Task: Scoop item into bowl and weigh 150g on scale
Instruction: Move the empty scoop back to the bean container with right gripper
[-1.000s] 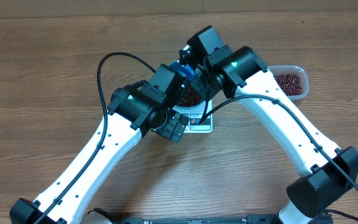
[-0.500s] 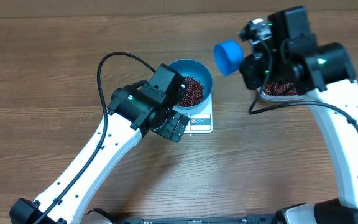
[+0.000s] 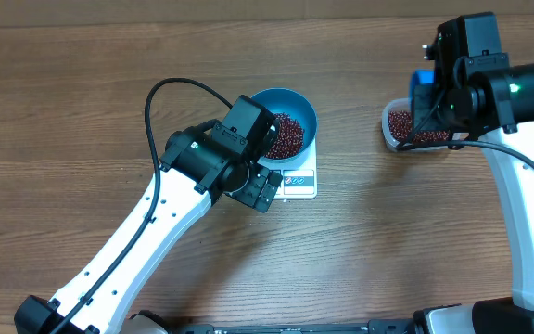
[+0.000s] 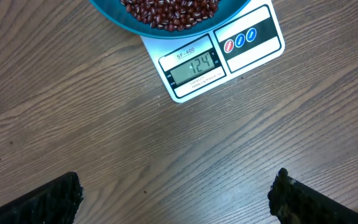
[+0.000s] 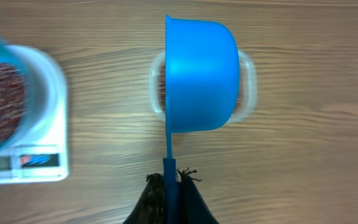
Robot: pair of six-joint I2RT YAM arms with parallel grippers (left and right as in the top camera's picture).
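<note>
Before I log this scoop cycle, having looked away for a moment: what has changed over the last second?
The right fingers, shut on the handle of the blue scoop, swung from above the bowl rightward to the clear tub; the scoop now hangs over it. Nothing was let go. The left fingers stayed open by the scale, and the bowl of beans stayed on it.

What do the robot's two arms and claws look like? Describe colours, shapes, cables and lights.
The left arm and right arm share smooth white tubular links and rounded black joints. A black cable loops off the left arm; a green light glows on the right one. The left claw and right claw have dark fingers.
</note>
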